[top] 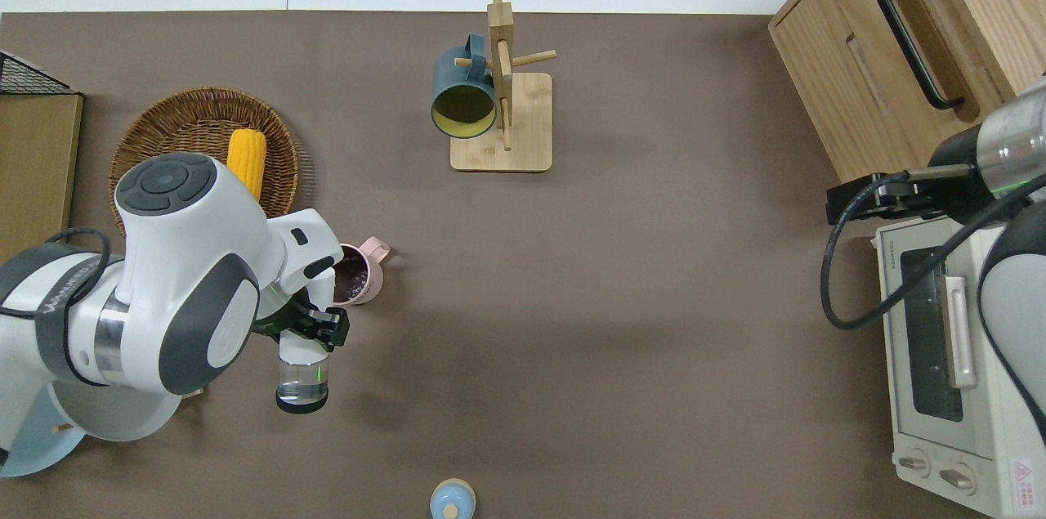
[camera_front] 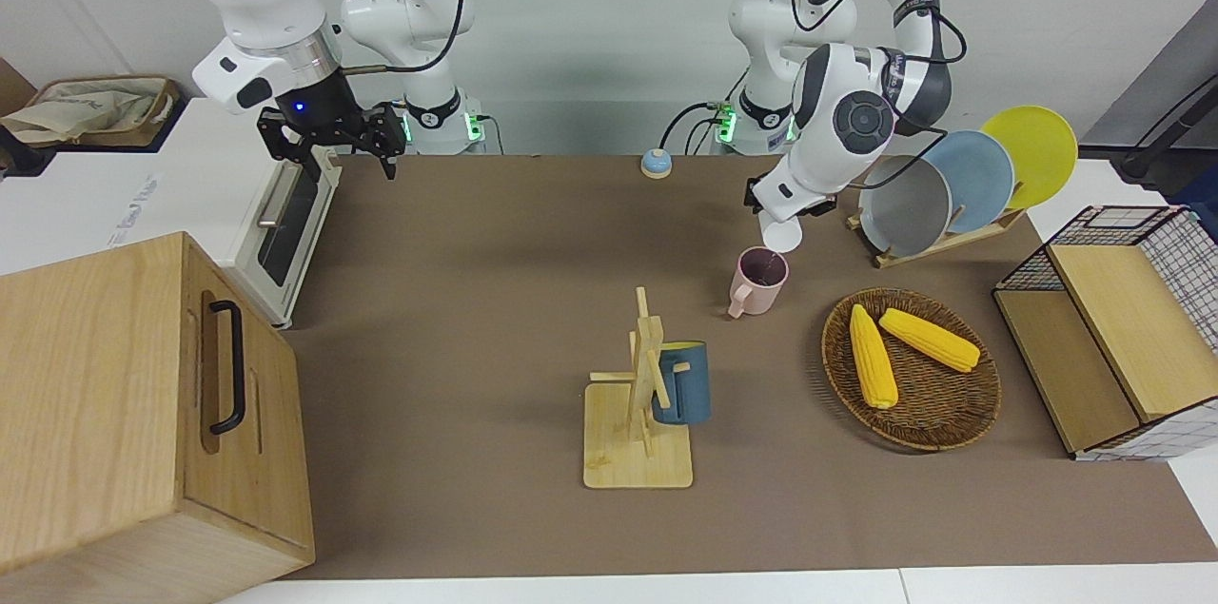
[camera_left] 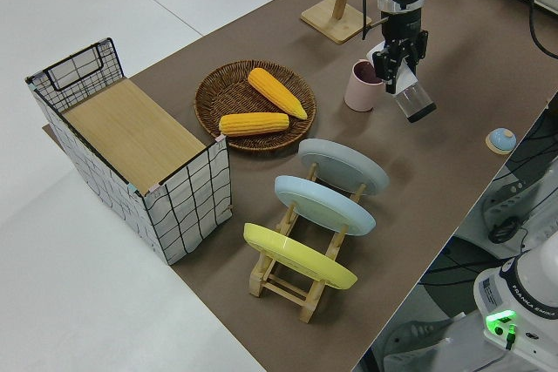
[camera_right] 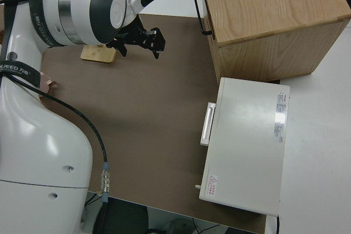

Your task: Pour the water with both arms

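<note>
My left gripper (top: 309,326) is shut on a white and clear bottle (top: 301,378), also seen in the left side view (camera_left: 415,102). The bottle is tilted steeply, its mouth (camera_front: 782,235) down over the rim of a pink mug (camera_front: 758,281) that stands upright on the brown table mat (camera_front: 495,243). The mug (top: 358,274) is partly hidden by the left arm in the overhead view. My right arm is parked with its gripper (camera_front: 328,147) open and empty.
A wooden mug rack (camera_front: 639,414) holds a blue mug (camera_front: 681,383). A wicker basket (camera_front: 942,423) holds two corn cobs. A plate rack (camera_front: 961,181), a wire crate (camera_front: 1123,328), a wooden cabinet (camera_front: 124,414), a toaster oven (top: 948,355) and a small blue bell (camera_front: 656,164) also stand around.
</note>
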You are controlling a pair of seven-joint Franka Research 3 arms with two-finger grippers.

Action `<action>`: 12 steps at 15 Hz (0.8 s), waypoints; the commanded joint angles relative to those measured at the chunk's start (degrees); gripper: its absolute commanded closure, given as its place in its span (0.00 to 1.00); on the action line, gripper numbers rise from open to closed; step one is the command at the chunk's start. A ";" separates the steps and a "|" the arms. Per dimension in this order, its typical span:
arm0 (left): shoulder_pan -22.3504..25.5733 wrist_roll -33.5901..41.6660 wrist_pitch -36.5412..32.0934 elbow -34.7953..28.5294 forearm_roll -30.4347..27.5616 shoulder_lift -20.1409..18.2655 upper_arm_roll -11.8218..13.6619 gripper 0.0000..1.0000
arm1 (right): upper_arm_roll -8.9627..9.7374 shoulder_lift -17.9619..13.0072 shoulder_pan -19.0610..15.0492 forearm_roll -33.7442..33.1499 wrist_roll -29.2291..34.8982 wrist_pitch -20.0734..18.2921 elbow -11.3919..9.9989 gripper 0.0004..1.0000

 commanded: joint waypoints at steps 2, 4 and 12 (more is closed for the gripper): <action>-1.27 -2.75 -5.29 4.27 1.53 0.13 0.54 1.00 | -0.02 -0.70 -0.30 0.69 -1.15 0.15 -0.35 0.01; -1.18 -3.10 -5.20 4.18 2.57 1.00 -0.24 1.00 | 0.07 -0.70 -0.30 0.69 -1.15 0.15 -0.35 0.01; -1.18 -3.63 -5.20 4.18 3.02 2.33 -0.34 1.00 | 0.07 -0.70 -0.30 0.69 -1.15 0.15 -0.35 0.01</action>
